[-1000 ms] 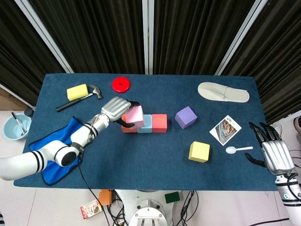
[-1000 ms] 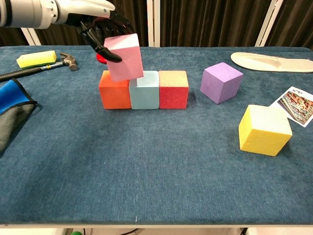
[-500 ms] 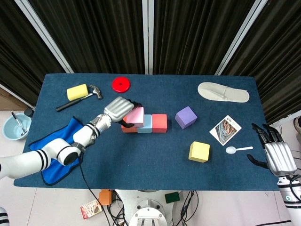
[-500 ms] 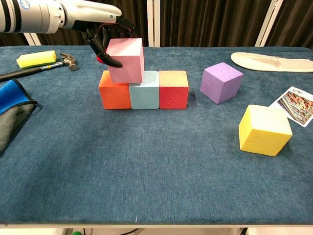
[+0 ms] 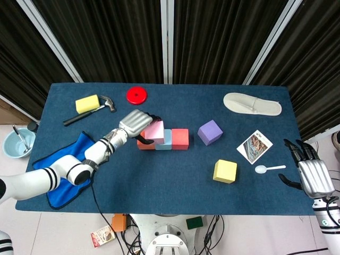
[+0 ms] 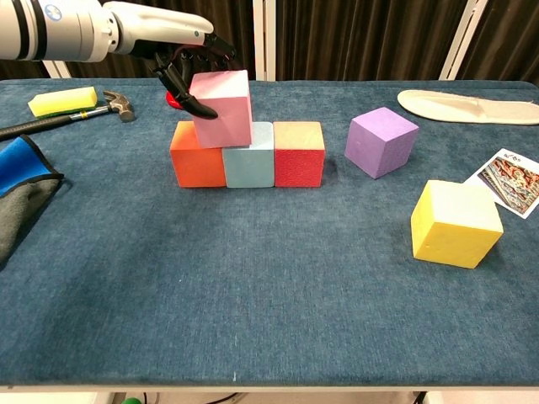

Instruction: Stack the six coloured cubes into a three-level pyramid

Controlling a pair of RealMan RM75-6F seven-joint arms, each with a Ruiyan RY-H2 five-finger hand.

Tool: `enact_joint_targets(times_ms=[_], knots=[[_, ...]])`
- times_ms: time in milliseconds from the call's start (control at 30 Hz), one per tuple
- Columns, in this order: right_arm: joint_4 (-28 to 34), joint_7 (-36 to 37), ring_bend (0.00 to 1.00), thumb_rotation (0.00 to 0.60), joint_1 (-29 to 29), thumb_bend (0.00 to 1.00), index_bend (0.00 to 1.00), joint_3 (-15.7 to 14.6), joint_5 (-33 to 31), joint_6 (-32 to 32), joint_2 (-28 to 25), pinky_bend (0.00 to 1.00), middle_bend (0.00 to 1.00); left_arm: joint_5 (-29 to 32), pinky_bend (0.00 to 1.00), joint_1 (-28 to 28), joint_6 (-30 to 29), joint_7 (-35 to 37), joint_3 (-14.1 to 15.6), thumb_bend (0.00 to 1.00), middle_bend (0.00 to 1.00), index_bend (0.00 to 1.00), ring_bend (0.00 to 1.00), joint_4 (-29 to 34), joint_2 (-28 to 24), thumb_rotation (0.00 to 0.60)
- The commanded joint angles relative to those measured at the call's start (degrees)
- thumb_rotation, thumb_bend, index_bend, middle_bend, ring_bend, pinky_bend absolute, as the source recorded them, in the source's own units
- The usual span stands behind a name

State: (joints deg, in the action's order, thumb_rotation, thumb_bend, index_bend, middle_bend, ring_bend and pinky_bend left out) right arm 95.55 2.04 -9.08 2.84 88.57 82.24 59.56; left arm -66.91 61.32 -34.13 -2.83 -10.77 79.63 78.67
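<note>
Head view: our right hand hangs open off the table's right edge, beside a white plastic spoon. Chest view: our left hand grips the pink foam cube, now lower, resting over the orange cube and light-blue cube seam.

Your table, blue cloth top: orange, pale blue, red cubes mid-left; purple cube, yellow cube right; slipper far right; hammer far left.
</note>
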Motion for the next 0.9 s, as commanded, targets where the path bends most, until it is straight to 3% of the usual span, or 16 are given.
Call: enact_joint_targets(times_ms=[33,900], knots=[[-0.1,0.14,0.06,0.6,0.07,0.18,0.07,0.0,-0.12,-0.08,0.0,0.13,0.17,0.26,0.41,0.17,0.04,-0.12,0.1,0.2,0.31,0.34,0.34,-0.31,0.29,0.456],[-0.67,0.76,0.06,0.6,0.14,0.18,0.07,0.27,-0.43,-0.57,0.25,0.13,0.17,-0.21,0.41,0.81,0.52,0.39,0.84,0.2,0.29,0.34,0.33,-0.6,-0.1,0.465]])
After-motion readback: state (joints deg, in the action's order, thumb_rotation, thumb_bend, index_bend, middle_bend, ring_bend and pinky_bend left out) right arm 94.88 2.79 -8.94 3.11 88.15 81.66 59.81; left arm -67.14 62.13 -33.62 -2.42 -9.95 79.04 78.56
